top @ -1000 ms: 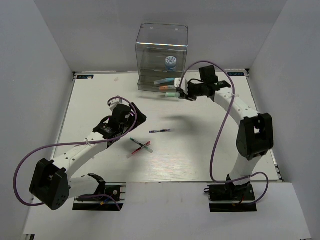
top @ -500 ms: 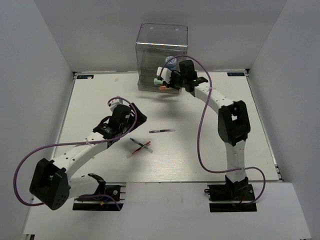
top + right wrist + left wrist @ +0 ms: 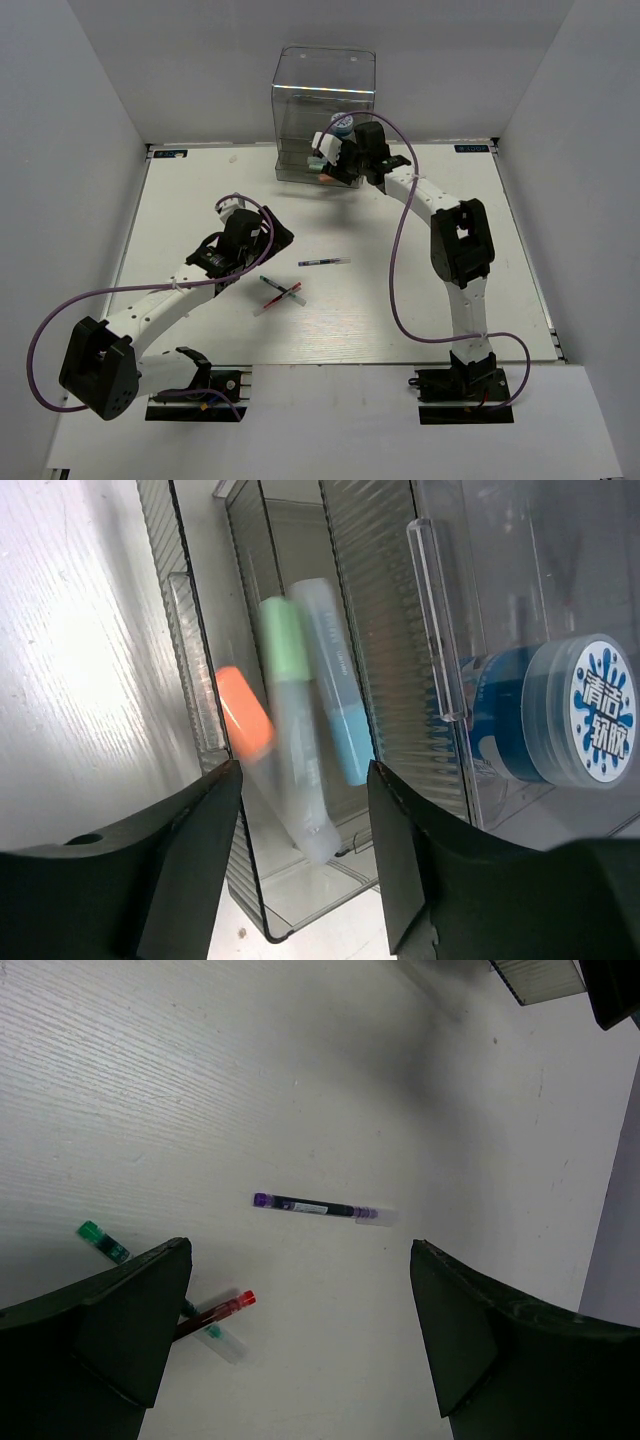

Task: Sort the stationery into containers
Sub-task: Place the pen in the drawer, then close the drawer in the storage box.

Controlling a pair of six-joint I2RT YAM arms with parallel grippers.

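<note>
The clear organizer [image 3: 323,100] stands at the table's back edge with its lower drawer [image 3: 300,900] pulled out. My right gripper [image 3: 305,770] hangs open over that drawer. A mint green highlighter [image 3: 290,730] is blurred between the fingers and touches neither. Beside it in the drawer lie an orange-capped highlighter [image 3: 244,723] and a blue highlighter [image 3: 335,700]. A blue-white tub [image 3: 560,720] sits in the compartment above. My left gripper [image 3: 268,243] is wide open above the table. A purple-capped dark pen [image 3: 322,1208], a red pen [image 3: 215,1313] and a green-capped clear pen [image 3: 104,1241] lie below it.
White walls close in the table [image 3: 180,200] on three sides. The right arm [image 3: 455,240] reaches across the back right of the table. The red pen [image 3: 285,294] and the green-capped pen [image 3: 272,285] cross each other mid-table, with the dark pen [image 3: 324,262] just beyond them.
My right gripper swung left from beside the organizer to its open drawer, carrying the mint green highlighter, then opened and let it go. The left arm has not moved.
</note>
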